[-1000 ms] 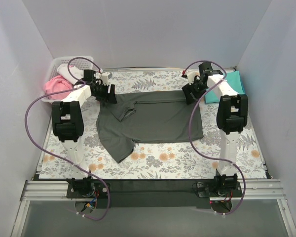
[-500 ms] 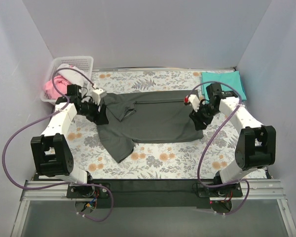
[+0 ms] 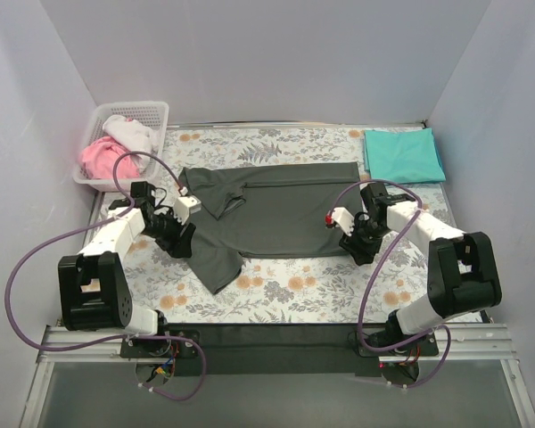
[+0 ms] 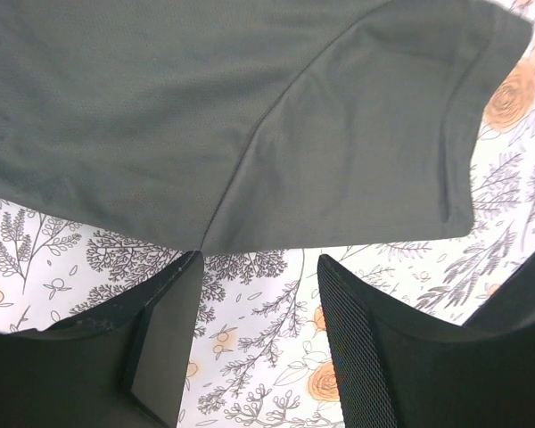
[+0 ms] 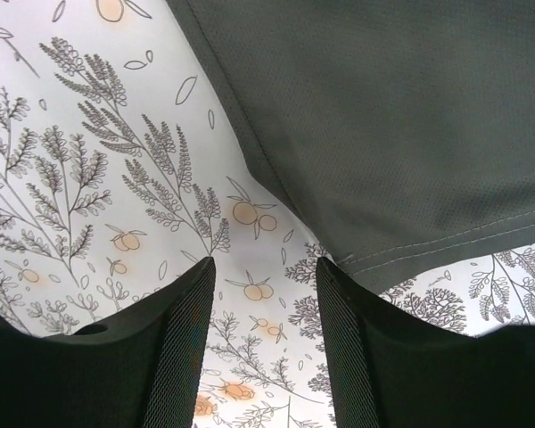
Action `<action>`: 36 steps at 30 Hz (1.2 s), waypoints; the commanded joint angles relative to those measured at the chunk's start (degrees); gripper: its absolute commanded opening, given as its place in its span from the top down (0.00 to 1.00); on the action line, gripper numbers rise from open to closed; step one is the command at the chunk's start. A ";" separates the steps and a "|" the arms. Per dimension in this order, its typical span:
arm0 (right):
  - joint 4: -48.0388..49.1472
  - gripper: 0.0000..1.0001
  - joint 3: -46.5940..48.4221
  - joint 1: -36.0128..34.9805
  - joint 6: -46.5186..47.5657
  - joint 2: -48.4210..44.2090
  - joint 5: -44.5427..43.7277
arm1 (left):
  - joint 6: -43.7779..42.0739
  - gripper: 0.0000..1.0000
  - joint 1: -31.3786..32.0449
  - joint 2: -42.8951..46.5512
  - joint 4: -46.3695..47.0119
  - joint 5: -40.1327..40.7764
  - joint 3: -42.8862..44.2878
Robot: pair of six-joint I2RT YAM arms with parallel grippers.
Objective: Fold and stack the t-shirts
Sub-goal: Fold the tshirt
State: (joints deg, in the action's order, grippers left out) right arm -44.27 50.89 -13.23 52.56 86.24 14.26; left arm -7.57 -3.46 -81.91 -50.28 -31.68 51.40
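Note:
The dark charcoal-grey t-shirt (image 3: 281, 212) lies spread flat mid-table, one sleeve (image 3: 216, 264) pointing toward the near left. The teal t-shirt (image 3: 404, 154) lies folded at the back right. My left gripper (image 3: 178, 238) sits low at the shirt's left side. In the left wrist view it (image 4: 259, 267) is open over bare sheet, with the shirt's edge and sleeve (image 4: 374, 152) just beyond its tips. My right gripper (image 3: 356, 246) is low at the near right corner. It (image 5: 266, 267) is open too, and the stitched hem corner (image 5: 401, 254) lies by its right fingertip.
A floral grey-and-orange sheet (image 3: 294, 290) covers the table. A white basket (image 3: 153, 108) holding pink and white cloth stands at the back left. White walls close in the left, back and right. Purple cables loop off both arms.
Both arms have swung from the shirt's far corners down to its near left side and near right corner. Both sets of jaws have narrowed a little but hold nothing.

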 commanded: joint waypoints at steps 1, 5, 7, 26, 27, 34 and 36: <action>3.75 0.53 -0.71 -0.56 0.97 0.33 -1.43 | -2.27 0.50 1.17 1.58 4.13 2.41 -2.00; 5.33 0.58 -1.32 -0.83 0.36 1.12 -2.39 | -2.36 0.52 2.41 0.44 6.16 2.50 -3.05; 5.69 0.60 -1.32 -0.91 0.00 1.21 -2.66 | -2.88 0.53 4.50 0.43 7.38 3.38 -5.06; 2.61 0.57 -0.18 -1.53 2.37 -8.80 -2.93 | -3.85 0.89 7.42 0.52 13.72 10.77 -12.55; 2.70 0.53 -0.18 -1.53 3.07 -9.33 -2.66 | -3.68 0.90 7.42 0.44 13.63 10.68 -12.29; 3.40 0.53 0.96 -1.79 3.78 -4.60 -2.66 | -2.27 0.95 7.42 -0.97 12.75 9.97 -10.00; 4.80 0.52 0.26 -1.80 3.70 -3.45 -3.27 | -1.75 0.95 7.42 -1.58 12.75 9.80 -9.56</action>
State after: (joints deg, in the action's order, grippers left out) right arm -40.29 50.59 -14.76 54.33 81.41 10.63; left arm -9.74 3.73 -81.97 -36.38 -22.87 41.52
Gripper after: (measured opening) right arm 0.478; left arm 0.051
